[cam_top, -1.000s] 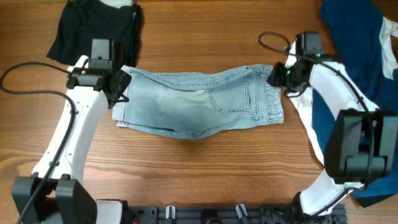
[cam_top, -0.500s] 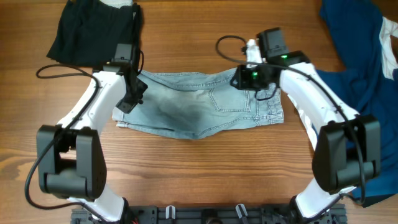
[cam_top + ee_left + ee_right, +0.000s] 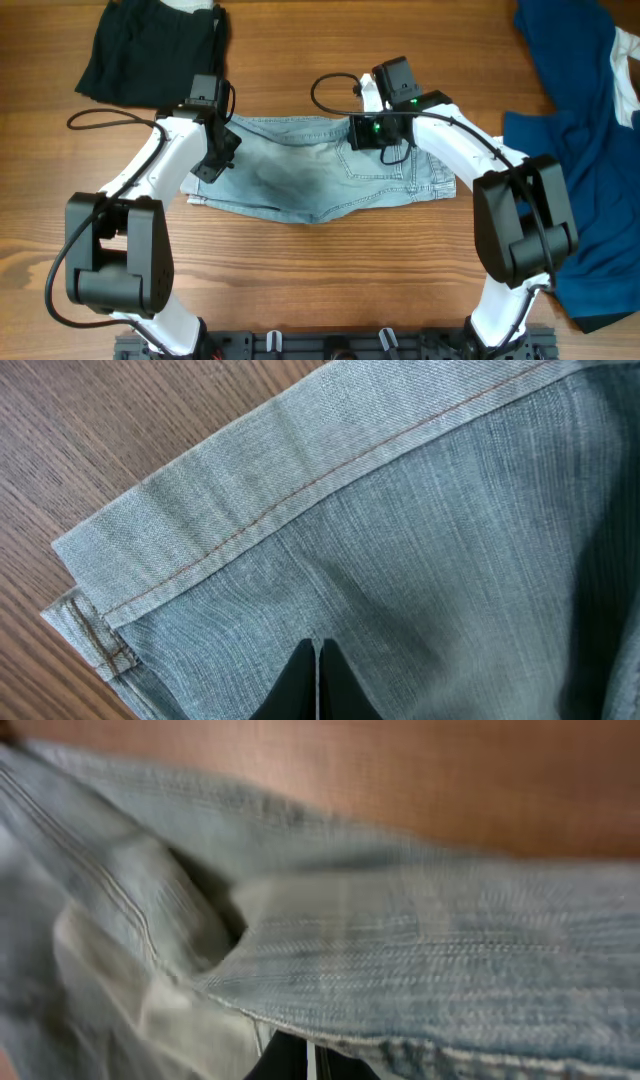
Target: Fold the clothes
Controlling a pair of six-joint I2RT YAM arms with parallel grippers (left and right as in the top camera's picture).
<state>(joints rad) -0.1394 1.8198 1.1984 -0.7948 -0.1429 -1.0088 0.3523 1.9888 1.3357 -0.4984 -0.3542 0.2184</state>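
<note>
As laid on wood-grain table [image 3: 300, 290]: denim shorts [image 3: 320, 185] flat, centre.
Black garment [image 3: 150, 50] top L, navy clothes [image 3: 580, 150] far R. L gripper [image 3: 207, 165] jaws closed, tips on denim nr stitched edge; R gripper [image 3: 355, 133] jaws closed by top edge, hold unclear, view blurred.

Right wrist view shows denim shorts [image 3: 400, 950] blurred.

Faded light-blue denim shorts [image 3: 310, 185], seams stitched in rust-orange thread [image 3: 250, 525]. Warm brown desk [image 3: 330, 290] with streaky wood grain. A black garment [image 3: 150, 50]. A deep navy garment [image 3: 570, 160].
</note>
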